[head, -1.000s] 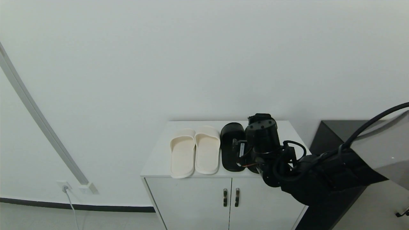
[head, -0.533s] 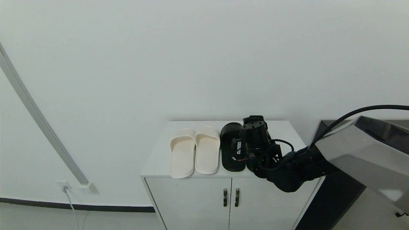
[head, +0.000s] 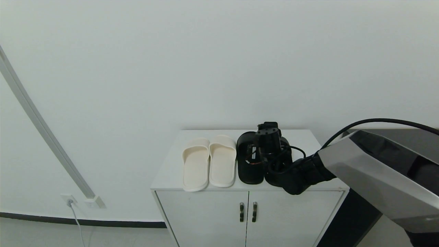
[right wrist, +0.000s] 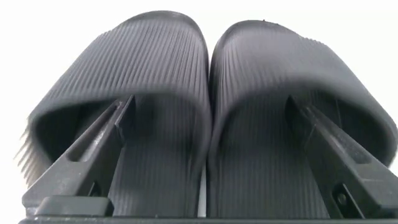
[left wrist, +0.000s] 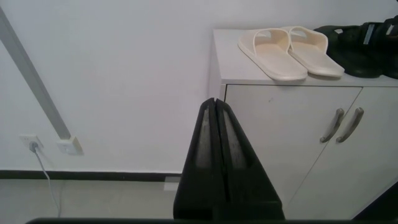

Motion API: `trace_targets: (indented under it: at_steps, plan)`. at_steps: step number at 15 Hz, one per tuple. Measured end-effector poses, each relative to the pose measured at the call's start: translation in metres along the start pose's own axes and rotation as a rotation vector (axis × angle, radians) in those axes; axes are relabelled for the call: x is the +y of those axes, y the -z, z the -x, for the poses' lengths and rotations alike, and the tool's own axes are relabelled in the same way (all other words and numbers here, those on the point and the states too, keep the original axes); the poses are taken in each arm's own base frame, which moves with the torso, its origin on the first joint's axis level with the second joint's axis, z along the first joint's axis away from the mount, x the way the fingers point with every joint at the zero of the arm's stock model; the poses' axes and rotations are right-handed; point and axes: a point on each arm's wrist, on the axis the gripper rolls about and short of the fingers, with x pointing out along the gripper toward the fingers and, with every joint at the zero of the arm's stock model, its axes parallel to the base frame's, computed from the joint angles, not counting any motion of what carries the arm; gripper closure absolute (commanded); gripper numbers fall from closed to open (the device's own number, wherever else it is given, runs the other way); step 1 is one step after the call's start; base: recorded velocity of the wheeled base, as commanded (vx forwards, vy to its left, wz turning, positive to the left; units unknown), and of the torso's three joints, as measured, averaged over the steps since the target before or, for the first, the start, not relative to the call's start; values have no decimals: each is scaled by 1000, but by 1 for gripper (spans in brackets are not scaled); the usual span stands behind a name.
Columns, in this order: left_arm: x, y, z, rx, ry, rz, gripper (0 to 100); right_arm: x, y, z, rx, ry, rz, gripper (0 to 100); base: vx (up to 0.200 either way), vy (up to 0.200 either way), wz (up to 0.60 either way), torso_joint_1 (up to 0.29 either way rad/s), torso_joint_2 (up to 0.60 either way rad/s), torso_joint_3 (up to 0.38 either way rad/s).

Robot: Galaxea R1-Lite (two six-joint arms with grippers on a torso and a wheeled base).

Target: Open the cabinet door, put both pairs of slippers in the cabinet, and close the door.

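Right end effector (right wrist: 209, 106) is over the cabinet top (head: 168, 175), fingers spread apart, one tucked under each strap of the black slippers (right wrist: 155, 74); whether they touch cannot be told. Cream slippers (head: 223, 161) lie just beside the black pair, to its left. Cabinet doors (head: 205, 219) are shut, handles (head: 241, 211) side by side. Left end effector (left wrist: 216, 102), fingers together, is low, left of the cabinet. Wall socket (head: 68, 199) and slanting grey conduit (head: 41, 127) are further left.
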Motion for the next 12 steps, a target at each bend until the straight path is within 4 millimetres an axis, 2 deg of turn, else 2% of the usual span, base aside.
trace_targets:
  at_steps: [5, 6, 12]
  plan:
    - [0, 0, 0, -1, 0, 0, 100, 1, 2, -19, -22, 19, 1, 0, 0, 0, 0, 0, 0, 0]
    - [0, 0, 0, 0, 0, 0, 100, 0, 4, -21, -21, 23, 3, 100, 0, 0, 0, 0, 0, 0]
    - [0, 0, 0, 0, 0, 0, 100, -5, 5, -25, -21, 50, -1, 100, 0, 0, 0, 0, 0, 0]
